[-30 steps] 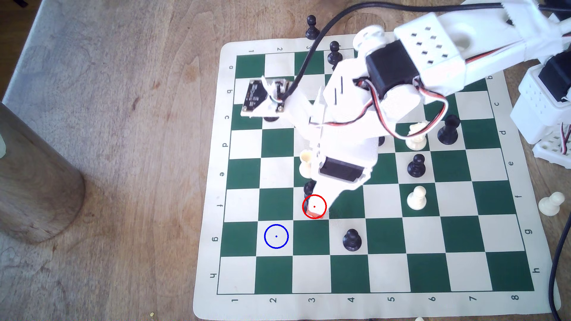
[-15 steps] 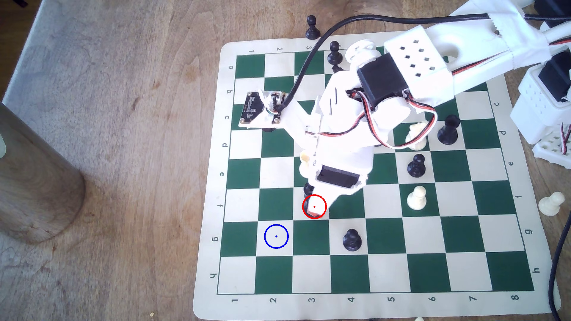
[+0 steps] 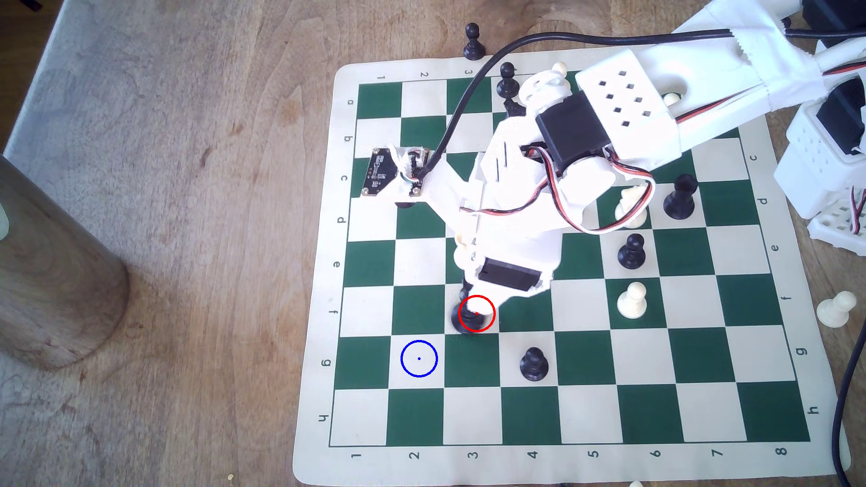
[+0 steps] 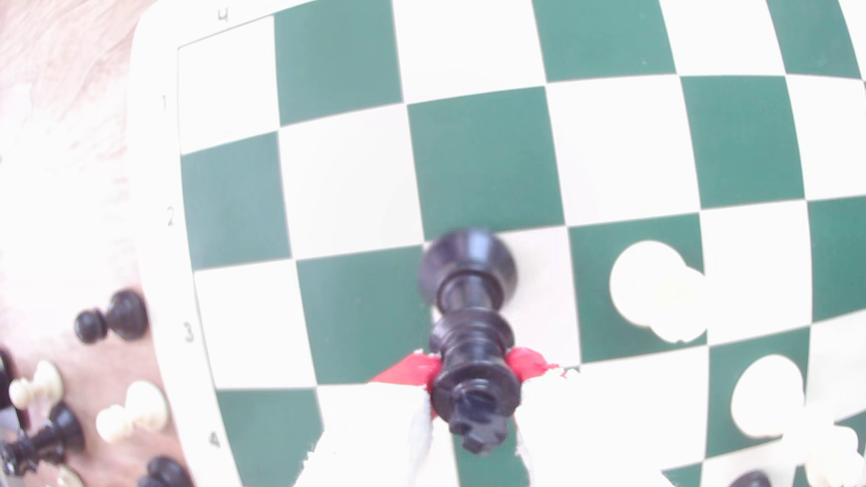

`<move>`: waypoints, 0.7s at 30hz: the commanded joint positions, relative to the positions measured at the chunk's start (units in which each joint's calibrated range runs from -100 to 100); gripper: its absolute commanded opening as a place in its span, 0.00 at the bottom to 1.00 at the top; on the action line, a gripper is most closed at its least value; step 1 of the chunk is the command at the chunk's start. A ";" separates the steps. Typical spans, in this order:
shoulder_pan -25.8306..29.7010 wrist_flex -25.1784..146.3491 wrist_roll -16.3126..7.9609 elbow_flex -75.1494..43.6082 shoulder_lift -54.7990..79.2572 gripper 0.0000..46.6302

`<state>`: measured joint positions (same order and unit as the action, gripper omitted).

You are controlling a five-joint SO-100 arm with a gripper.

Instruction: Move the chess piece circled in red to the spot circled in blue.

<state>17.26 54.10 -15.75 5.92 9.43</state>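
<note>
Pincer (image 4: 473, 374) clamps tall black chess piece (image 4: 471, 328)

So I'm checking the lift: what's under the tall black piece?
The wrist view shows the tall black piece clamped between the red pads, with a cream square below. Whether its base has cleared the board is unclear.

Exterior view overhead on the chessboard (image 3: 609, 356); wrist view close, steeply down, sharing its squares.

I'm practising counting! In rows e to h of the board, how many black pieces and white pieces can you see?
Black: 3, tall black piece, g4 pawn, e6 pawn
White: 2, f6 pawn, half-hidden e3 piece
Total: 5
</note>
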 commanded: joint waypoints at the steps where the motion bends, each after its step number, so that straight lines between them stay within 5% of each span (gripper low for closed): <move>1: -0.24 -0.95 -0.24 -4.20 -1.79 0.04; 13: -0.87 4.05 0.63 -6.46 -8.41 0.01; 21: 0.54 17.23 3.47 -23.15 -4.84 0.01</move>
<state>16.74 65.42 -13.50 -2.21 6.07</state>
